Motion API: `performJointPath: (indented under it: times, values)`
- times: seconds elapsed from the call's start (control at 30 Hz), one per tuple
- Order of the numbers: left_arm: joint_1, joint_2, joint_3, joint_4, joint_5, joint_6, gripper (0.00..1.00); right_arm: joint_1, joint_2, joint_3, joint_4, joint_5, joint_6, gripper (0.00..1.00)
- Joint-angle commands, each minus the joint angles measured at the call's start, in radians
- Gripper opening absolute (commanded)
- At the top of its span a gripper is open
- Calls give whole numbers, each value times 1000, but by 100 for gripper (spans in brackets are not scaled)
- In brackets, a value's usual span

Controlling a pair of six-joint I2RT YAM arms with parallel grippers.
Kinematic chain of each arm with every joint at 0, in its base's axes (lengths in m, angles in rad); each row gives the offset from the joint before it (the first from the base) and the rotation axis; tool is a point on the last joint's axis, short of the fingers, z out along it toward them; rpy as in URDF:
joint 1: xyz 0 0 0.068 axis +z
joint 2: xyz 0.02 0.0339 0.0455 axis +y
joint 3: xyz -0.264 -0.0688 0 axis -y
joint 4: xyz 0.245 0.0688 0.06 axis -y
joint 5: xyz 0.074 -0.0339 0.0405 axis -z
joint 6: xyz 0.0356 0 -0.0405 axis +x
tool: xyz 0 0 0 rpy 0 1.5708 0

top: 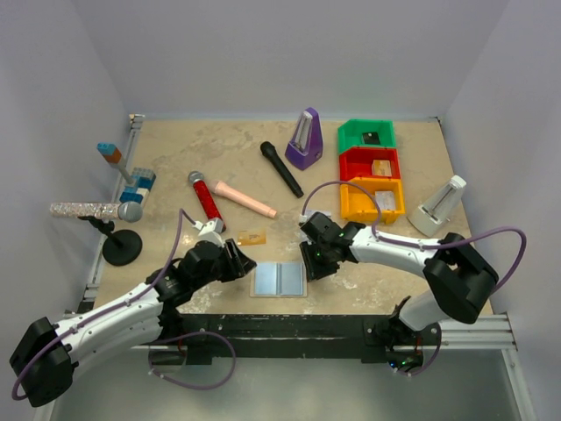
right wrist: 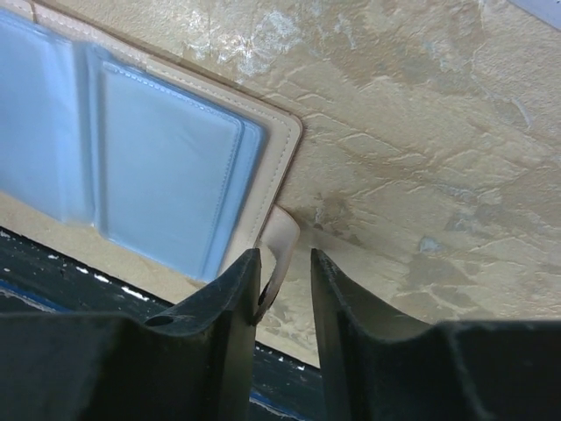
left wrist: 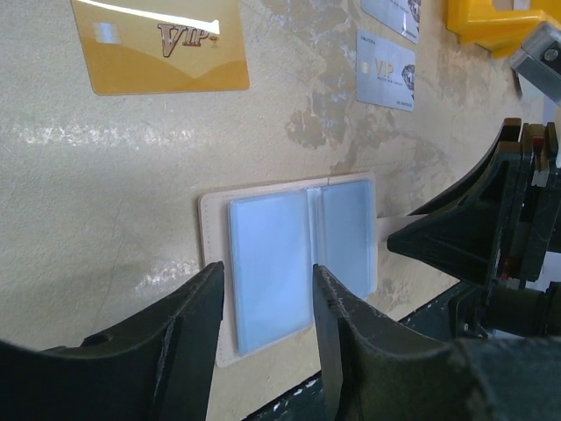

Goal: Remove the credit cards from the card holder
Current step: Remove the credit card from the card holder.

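**Bracing the card holder, three cards out on the bench**

Starting at the left with the left gripper (left wrist: 267, 307): standing about half open, clamped on nothing, hovering by the left edge of the card holder (left wrist: 298, 254).

On to the card holder itself: lying flat and spread open at the near edge of the bench (top: 219, 149), about midway along that edge, with a tan border around two pale blue panels. Shows no print through either panel, so cannot say whether a card sits inside.

Just past it, away from the near edge, spotting an orange card (left wrist: 158, 44) flat on the bench. Further right, two silver cards (left wrist: 386, 70), all apart from the holder.

Now right, to the right gripper (right wrist: 285, 281): jaws part-way apart, set on either side of the snap tab (right wrist: 279, 250) at the holder's right edge. Has the tab against one finger and a sliver of daylight on the other side, so not pinched, nothing held.

Looks like the bracing step: fixing the holder in place before checking the pockets for anything left. Calls next for nipping the tab firmly without dragging the holder off the near edge. After that, working a left fingertip into a pocket mouth and sliding gently.
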Motion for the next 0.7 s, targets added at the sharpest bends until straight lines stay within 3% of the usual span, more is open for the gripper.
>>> performJointPath:
  times: [0.0, 0.2, 0.33, 0.4, 0.5, 0.67]
  values:
    - [-5, -2, -16, 23, 25, -21, 49, 0, -36, 9, 1, 37, 13, 31]
    - [-5, 8, -23, 37, 36, -22, 49, 0, -42, -6, 10, 48, 11, 23]
    - [-5, 11, -29, 42, 44, -24, 49, 0, -27, -1, 13, 55, 11, 47]
    - [-5, 8, -35, 43, 42, -27, 49, 0, -21, 6, 13, 61, 11, 52]
    - [-5, 1, -42, 46, 41, -30, 49, 0, -10, 19, 11, 65, 10, 52]
    - [-5, -2, -44, 46, 41, -28, 48, 0, 7, 34, 8, 65, 4, 40]
